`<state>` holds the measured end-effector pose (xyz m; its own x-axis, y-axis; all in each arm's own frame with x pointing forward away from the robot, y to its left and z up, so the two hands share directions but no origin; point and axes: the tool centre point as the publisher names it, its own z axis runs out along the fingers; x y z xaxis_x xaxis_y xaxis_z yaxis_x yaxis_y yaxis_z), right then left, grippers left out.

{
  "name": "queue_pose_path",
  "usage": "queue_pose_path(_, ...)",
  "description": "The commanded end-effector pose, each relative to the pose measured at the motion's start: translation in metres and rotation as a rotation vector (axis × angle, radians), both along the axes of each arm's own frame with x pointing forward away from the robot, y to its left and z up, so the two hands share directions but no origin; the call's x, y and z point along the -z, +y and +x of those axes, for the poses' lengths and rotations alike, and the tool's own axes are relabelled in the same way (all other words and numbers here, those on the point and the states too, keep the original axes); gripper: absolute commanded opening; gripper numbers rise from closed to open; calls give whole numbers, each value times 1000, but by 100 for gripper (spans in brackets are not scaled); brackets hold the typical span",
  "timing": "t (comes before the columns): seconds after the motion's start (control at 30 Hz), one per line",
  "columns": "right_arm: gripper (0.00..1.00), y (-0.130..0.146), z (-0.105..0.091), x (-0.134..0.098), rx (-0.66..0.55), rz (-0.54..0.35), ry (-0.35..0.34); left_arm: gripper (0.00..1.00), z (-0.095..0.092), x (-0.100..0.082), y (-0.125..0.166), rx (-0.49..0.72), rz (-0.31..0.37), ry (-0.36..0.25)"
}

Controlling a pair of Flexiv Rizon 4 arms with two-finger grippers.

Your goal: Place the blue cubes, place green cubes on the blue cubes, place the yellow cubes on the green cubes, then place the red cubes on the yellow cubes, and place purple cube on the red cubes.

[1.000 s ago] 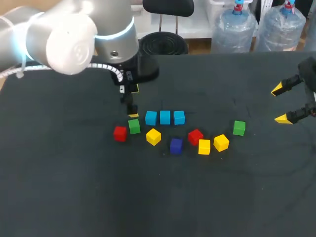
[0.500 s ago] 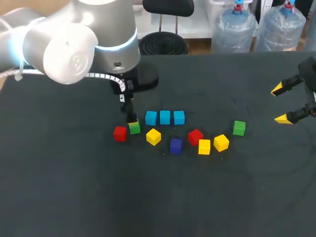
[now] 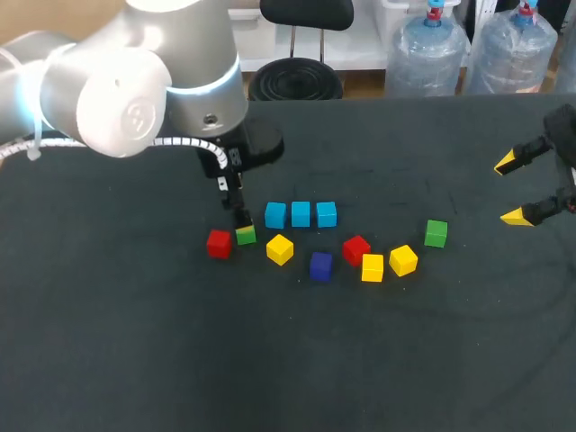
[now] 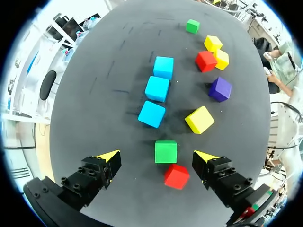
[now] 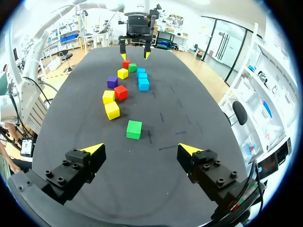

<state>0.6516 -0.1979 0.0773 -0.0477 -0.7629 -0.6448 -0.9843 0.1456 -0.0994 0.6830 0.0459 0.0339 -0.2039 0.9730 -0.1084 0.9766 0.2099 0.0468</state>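
left tool (image 4: 157,155) open, straddling green cube (image 4: 166,151) without touching; red cube (image 4: 176,176) just beside it.

Green cube (image 3: 247,238) pt. hidden by left gripper (image 3: 242,224).

Row of blue cubes (image 3: 301,214); green cubes (image 3: 436,233), yellow cubes (image 3: 280,248), red cubes (image 3: 356,249), purple cube (image 3: 321,265) scattered nearby

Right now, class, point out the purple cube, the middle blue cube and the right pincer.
purple cube (image 3: 321,262), head view, top face.
middle blue cube (image 3: 301,211), head view, top face.
right pincer (image 3: 508,189), head view, midway between its tips.
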Motion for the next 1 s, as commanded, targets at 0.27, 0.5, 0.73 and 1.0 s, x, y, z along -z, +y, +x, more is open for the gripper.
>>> queue_pose_path(0.27, 100, 0, 1, 1, -1, 2, 0, 100, -7, 1, 0, -8, 18, -32)
queue_pose_path(0.5, 100, 0, 1, 1, -1, 2, 0, 100, -6, -9, 2, -12, -14, -40)
queue_pose_path(0.73, 100, 0, 1, 1, -1, 2, 0, 100, -6, -9, 2, -12, -14, -40)
queue_pose_path(1.0, 100, 0, 1, 1, -1, 2, 0, 100, -6, -9, 2, -12, -14, -40)
